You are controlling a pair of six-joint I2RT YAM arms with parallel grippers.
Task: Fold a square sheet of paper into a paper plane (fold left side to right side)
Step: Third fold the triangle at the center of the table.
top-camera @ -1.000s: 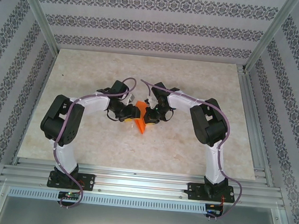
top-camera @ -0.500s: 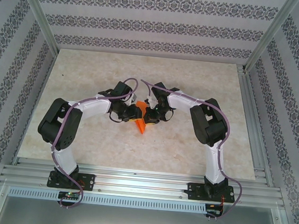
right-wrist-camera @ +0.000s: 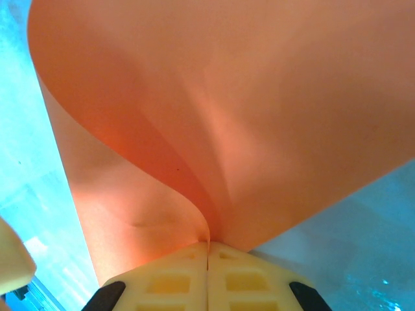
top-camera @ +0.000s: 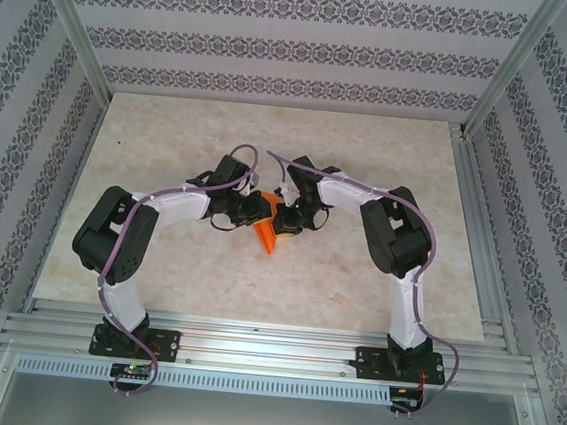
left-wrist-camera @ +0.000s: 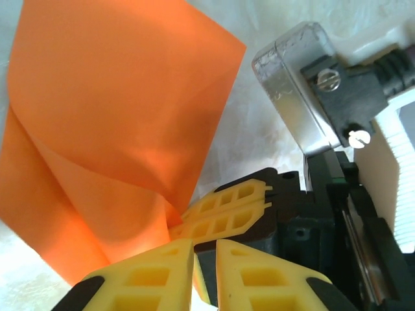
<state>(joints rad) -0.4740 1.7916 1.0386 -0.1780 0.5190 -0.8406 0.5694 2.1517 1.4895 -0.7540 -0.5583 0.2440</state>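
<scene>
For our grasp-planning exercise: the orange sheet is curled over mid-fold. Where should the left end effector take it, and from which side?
Probably the paired edges of the square sheet of paper, right beside where the right end effector pinches it, approached edge-on by the left end effector from its own arm's side. The two layers meet flat there; farther away they bow apart.

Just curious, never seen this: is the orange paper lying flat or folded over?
Folded over loosely, not flat: the orange paper curves round in a soft loop, its layers pinched together in the right gripper.
</scene>
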